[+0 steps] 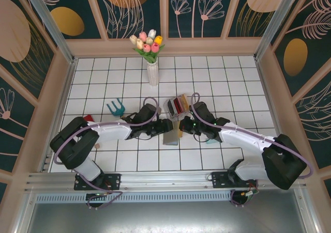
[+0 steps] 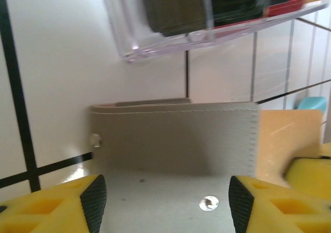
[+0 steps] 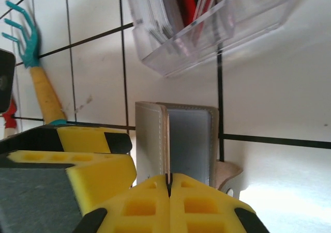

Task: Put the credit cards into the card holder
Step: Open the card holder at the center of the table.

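Left pincer (image 2: 168, 197) spread over the card holder (image 2: 176, 135), right pincer (image 3: 168, 179) pressed together at its edge, clear rack (image 3: 217, 31) near.

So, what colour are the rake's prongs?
Teal; the rake shows best in the right wrist view.
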Controlling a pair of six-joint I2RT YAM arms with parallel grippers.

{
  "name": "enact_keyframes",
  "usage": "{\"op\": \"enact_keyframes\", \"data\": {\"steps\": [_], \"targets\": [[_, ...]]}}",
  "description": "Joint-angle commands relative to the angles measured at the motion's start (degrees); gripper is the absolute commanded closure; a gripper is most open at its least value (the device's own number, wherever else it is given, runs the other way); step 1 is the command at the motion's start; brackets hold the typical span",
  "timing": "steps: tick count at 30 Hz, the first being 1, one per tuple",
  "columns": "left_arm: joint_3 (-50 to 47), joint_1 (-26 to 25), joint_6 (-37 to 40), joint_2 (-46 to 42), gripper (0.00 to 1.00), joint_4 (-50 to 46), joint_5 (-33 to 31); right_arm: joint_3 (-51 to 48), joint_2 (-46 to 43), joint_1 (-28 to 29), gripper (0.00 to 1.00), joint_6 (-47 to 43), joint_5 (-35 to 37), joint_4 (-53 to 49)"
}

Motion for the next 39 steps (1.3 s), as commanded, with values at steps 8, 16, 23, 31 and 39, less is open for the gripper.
{"op": "enact_keyframes", "data": {"steps": [8, 16, 23, 31, 39], "targets": [[-1.04, -0.38, 0.85, -3.99, 0.23, 0.48, -0.16, -3.56, -0.97, -0.76, 0.97, 5.16, -7.50, 11.98], [-1.25, -0.43, 0.57, -3.55, 0.25, 0.28, -0.32, -7.52, -1.09, -2.04, 1.00, 9.95, -11.93, 21.18], [-1.39, -0.43, 0.25, -3.22, 0.28, 0.73, -0.37, -10.32, -1.26, -3.86, 1.00, 12.43, -15.84, 26.72], [-1.66, -0.40, -0.19, -2.93, 0.36, 0.34, -1.07, -12.73, -0.29, -4.98, 1.00, 15.36, -19.71, 33.25], [-1.91, -0.42, -0.19, -3.61, 0.58, -0.09, -1.85, -12.28, 1.70, -5.13, 1.00, 15.73, -21.30, 34.46]]}}
